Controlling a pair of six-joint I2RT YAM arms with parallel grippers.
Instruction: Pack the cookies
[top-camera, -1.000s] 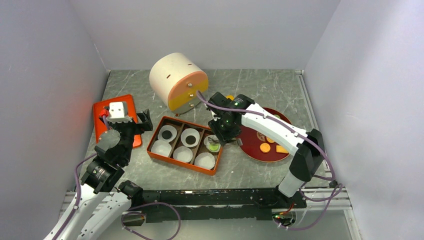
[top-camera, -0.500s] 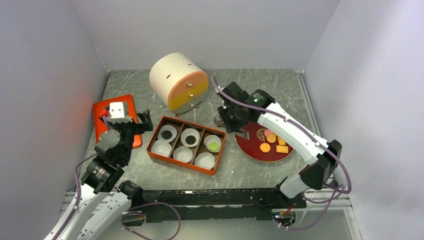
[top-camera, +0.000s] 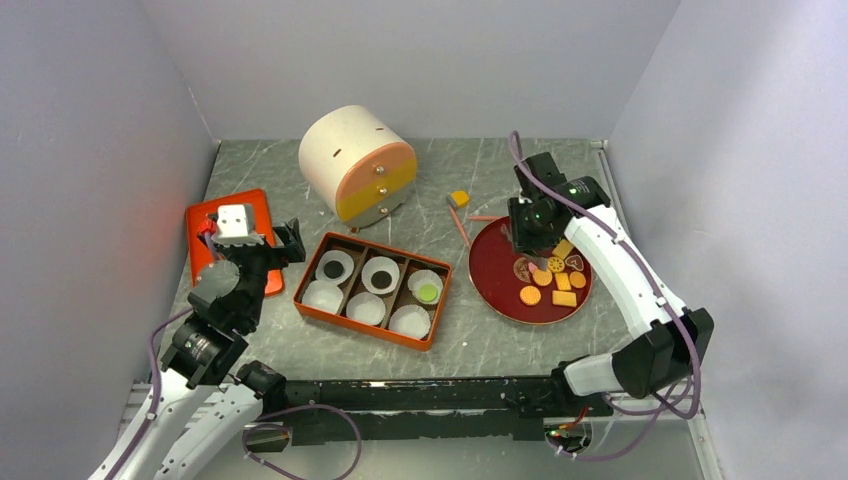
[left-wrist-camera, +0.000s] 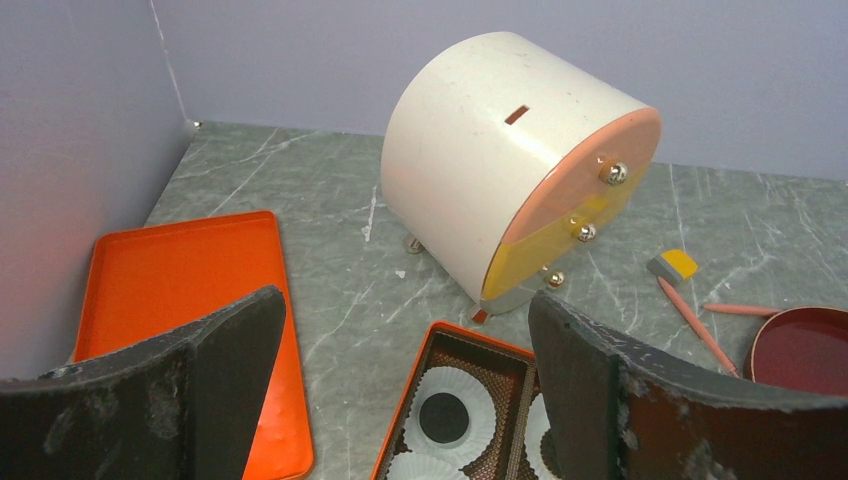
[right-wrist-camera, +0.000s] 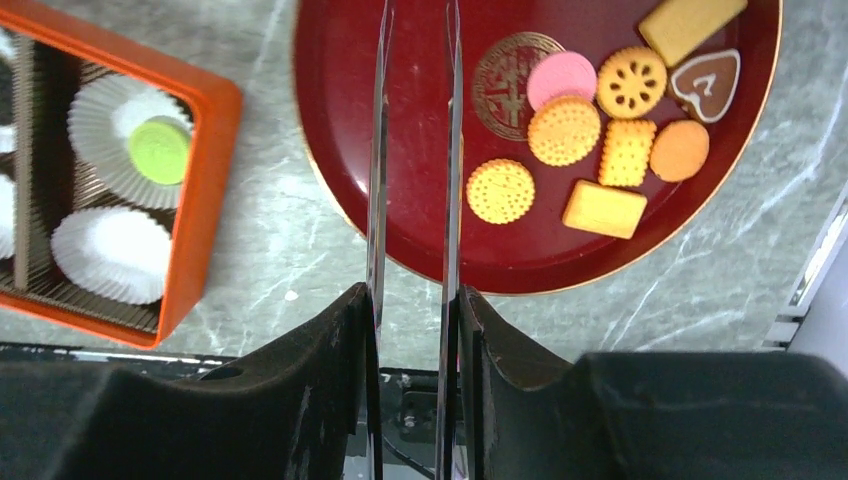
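Note:
Several cookies (top-camera: 552, 280) lie on the red plate (top-camera: 497, 298): orange rounds, squares, a pink one (right-wrist-camera: 561, 77) and a brown heart. My right gripper (top-camera: 530, 222) hangs over the plate's far left part, shut on thin tongs (right-wrist-camera: 378, 180); nothing sits between the blades. The orange box (top-camera: 360, 325) holds white paper cups, two with black cookies (top-camera: 332, 268) and one with a green cookie (top-camera: 428, 292). My left gripper (top-camera: 252, 248) stands wide open and empty left of the box, above the table.
A white cylinder cabinet (top-camera: 355, 165) with orange and yellow drawer fronts stands behind the box. An orange lid (top-camera: 203, 258) lies at the far left. Two pink sticks (top-camera: 458, 225) and a small yellow block (top-camera: 459, 198) lie between cabinet and plate.
My right arm swung from the box's green-cookie cup to the right and back, over the plate. The green cookie stayed in its cup. The left arm has not moved.

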